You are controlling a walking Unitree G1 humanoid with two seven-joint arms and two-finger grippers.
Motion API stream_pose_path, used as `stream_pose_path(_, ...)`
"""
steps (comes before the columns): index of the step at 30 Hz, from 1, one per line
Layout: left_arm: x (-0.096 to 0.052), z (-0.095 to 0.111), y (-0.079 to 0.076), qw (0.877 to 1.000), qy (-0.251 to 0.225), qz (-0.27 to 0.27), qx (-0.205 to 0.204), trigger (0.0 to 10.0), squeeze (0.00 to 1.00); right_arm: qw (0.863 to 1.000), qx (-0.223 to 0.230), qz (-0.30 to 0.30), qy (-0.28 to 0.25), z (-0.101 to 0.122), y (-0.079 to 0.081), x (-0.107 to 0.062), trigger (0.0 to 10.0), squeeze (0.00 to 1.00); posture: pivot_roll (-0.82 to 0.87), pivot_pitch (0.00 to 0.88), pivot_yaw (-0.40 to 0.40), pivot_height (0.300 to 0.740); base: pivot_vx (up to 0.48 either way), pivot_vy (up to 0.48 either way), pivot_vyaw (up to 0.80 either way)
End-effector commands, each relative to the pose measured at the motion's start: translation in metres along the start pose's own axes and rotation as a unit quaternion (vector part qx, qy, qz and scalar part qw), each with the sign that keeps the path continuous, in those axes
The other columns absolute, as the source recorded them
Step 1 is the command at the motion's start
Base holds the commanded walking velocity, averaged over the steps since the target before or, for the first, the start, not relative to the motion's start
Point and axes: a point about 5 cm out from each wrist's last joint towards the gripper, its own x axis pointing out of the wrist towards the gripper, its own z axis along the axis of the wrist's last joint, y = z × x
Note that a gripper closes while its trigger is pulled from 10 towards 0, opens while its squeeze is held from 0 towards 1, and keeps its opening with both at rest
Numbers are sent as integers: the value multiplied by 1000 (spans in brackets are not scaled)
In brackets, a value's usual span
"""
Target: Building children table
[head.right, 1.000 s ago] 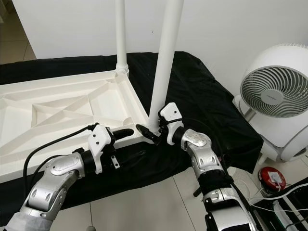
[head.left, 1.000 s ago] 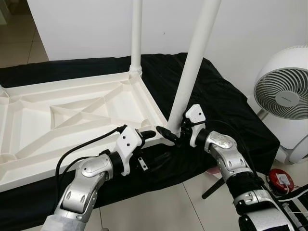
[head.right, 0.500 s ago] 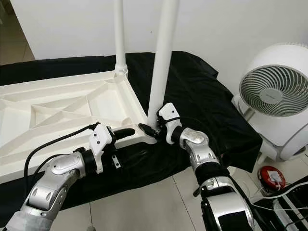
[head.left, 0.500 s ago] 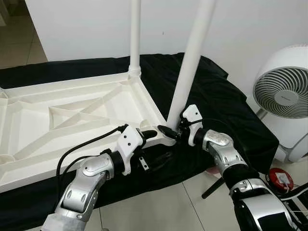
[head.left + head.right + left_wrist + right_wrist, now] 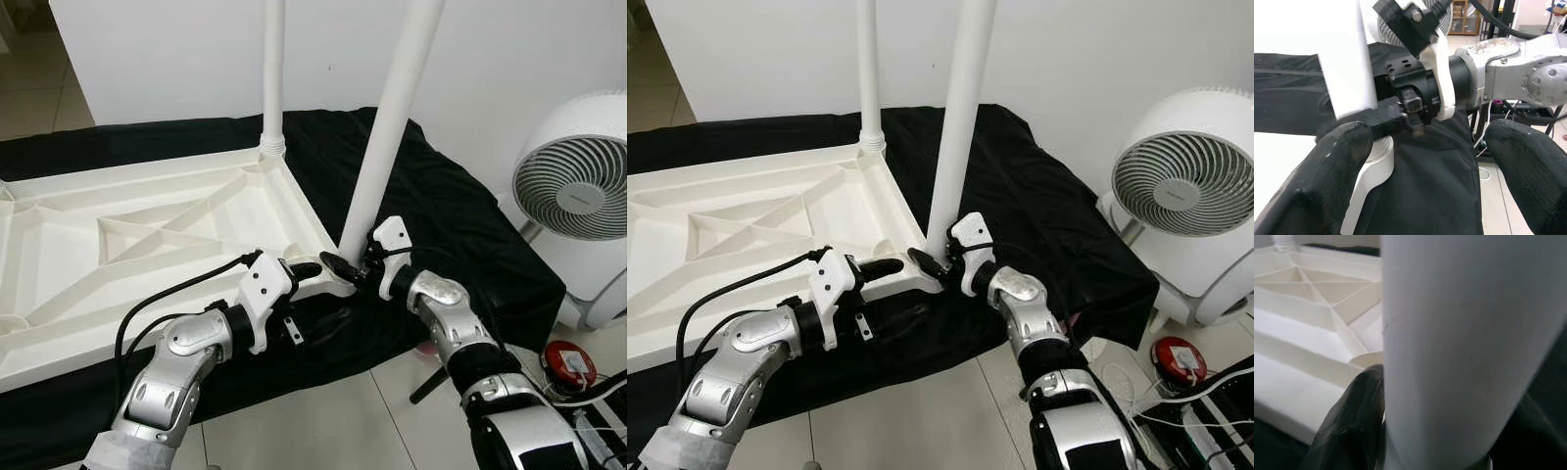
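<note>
While the white tabletop (image 5: 147, 235) lies upside down on a black cloth (image 5: 460, 225), two legs stand at its right-hand corners: the far leg (image 5: 273, 69) seated in its socket, the near leg (image 5: 392, 127) upright but leaning slightly, likely not yet fully home. The far left-hand corner also has a leg, so at least half the job looks done. Right gripper (image 5: 345, 268) is clamped on the near leg's base, fingers closed against the tube just above the corner socket. Left gripper (image 5: 306, 272) sits at the tabletop's near edge, just beside that corner, fingers spread apart and holding nothing. White fan (image 5: 578, 186) stands well apart.
</note>
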Motion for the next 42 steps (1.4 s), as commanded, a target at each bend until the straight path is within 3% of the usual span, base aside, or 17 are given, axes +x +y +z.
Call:
stream_pose_path(1, 1, 0, 2, 1000, 1, 13, 2, 10000, 0, 1000, 7, -16, 3, -2, 4, 0, 10000, 0, -4, 0, -61, 740, 0, 0, 0)
stream_pose_path(5, 2, 0, 4, 1000, 3, 14, 5, 10000, 0, 998, 7, -55, -14, 1, 12, 0, 10000, 0, -3, 0, -65, 740, 0, 0, 0)
stream_pose_path(10, 2, 0, 8, 1000, 3, 18, 8, 10000, 0, 986, 37, -162, -17, -1, 20, -2, 10000, 0, -1, 0, -68, 740, 0, 0, 0)
stream_pose_path(15, 2, 0, 8, 1000, 3, 18, 9, 10000, 0, 980, 47, -192, -20, -1, 22, -3, 10000, 0, 1, 0, -70, 740, 0, 0, 0)
stream_pose_path(16, 2, 0, 8, 1000, 3, 18, 9, 10000, 0, 971, 50, -231, -22, 0, 25, -4, 10000, 0, 3, 0, -72, 740, 0, 0, 0)
stream_pose_path(18, 2, 0, 8, 1000, 4, 17, 9, 10000, 0, 965, 53, -257, -21, 0, 28, -5, 10000, 0, 3, 0, -72, 740, 0, 0, 0)
stream_pose_path(22, 2, 0, 8, 1000, 3, 17, 9, 10000, 0, 961, 55, -269, -23, 3, 33, -5, 10000, 0, 0, 0, -71, 740, 0, 0, 0)
stream_pose_path(23, 2, 0, 8, 1000, 3, 16, 10, 10000, 0, 961, 58, -271, -22, 4, 32, -7, 10000, 255, 1, 0, -72, 740, 0, 0, 0)
stream_pose_path(25, 2, 0, 7, 1000, 3, 16, 11, 10000, 0, 960, 62, -271, -22, 4, 31, -7, 10000, 255, 1, 0, -72, 740, 0, 0, 0)
stream_pose_path(26, 2, 0, 7, 1000, 3, 15, 11, 10000, 0, 960, 63, -271, -23, 5, 31, -8, 10000, 1000, 3, 0, -71, 740, 0, 0, 0)
stream_pose_path(33, 1, 0, 8, 1000, 4, 16, 10, 10000, 0, 964, 60, -256, -32, 11, 28, -9, 10000, 1000, 3, 0, -71, 740, 0, 0, 0)
stream_pose_path(37, 0, 0, 9, 1000, 5, 18, 12, 10000, 0, 971, 40, -233, -28, 15, 15, -10, 10000, 1000, 13, 0, -70, 740, 0, 0, 0)
stream_pose_path(42, 0, 0, 9, 1000, 5, 18, 12, 10000, 0, 972, 39, -229, -26, 15, 14, -10, 10000, 1000, 13, 0, -70, 740, 0, 0, 0)
